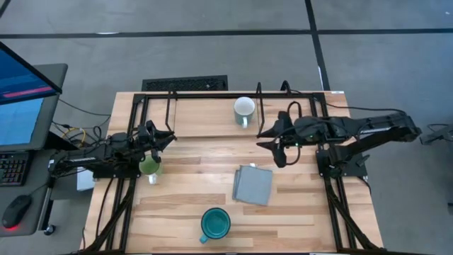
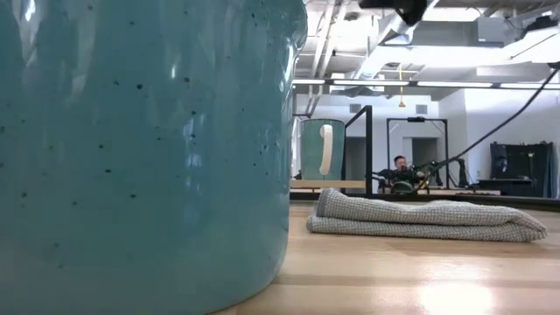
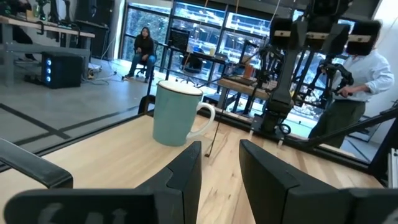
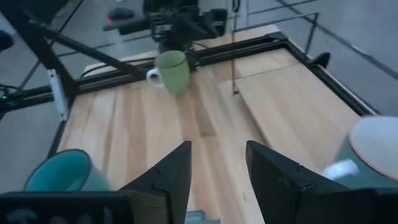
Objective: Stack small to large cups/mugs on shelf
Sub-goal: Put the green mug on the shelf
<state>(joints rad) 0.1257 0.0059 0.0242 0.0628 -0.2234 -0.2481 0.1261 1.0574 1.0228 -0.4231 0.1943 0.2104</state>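
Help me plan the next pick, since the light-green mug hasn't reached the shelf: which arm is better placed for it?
Left, probably. The left end effector hovers right beside the light-green mug, fingers open. The right end effector hangs across the table, nearer the white mug on the shelf.

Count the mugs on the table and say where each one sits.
3. The white mug stands on the shelf at the table's far edge; the light-green mug sits under the left gripper; the teal mug stands near the front edge. None looks hidden.
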